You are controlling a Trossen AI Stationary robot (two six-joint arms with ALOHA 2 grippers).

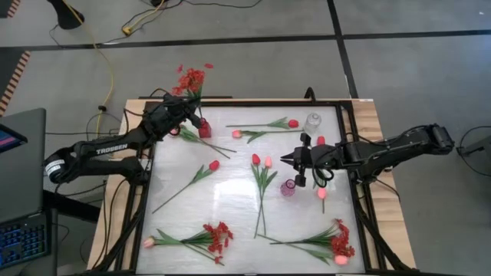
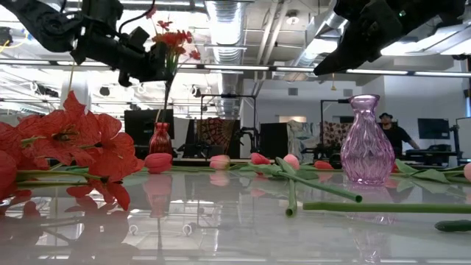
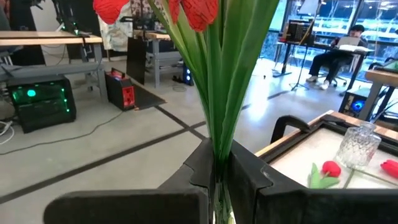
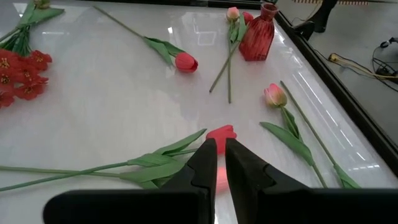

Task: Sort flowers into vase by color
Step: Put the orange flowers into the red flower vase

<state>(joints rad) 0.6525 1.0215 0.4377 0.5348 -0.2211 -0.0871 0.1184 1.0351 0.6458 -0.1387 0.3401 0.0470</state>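
Stems of a red-blossomed spray [image 1: 192, 79], long, green and leafy, are clamped in the left gripper [image 3: 214, 180] above the red vase [image 1: 204, 128]; the right gripper [image 4: 220, 163] is nearly closed, seemingly empty.

Bright overhead light glares off the glossy table [image 1: 230, 192].

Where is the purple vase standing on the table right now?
In the high view the purple vase stands right of centre, just below the right gripper, beside the two upright-lying tulips.
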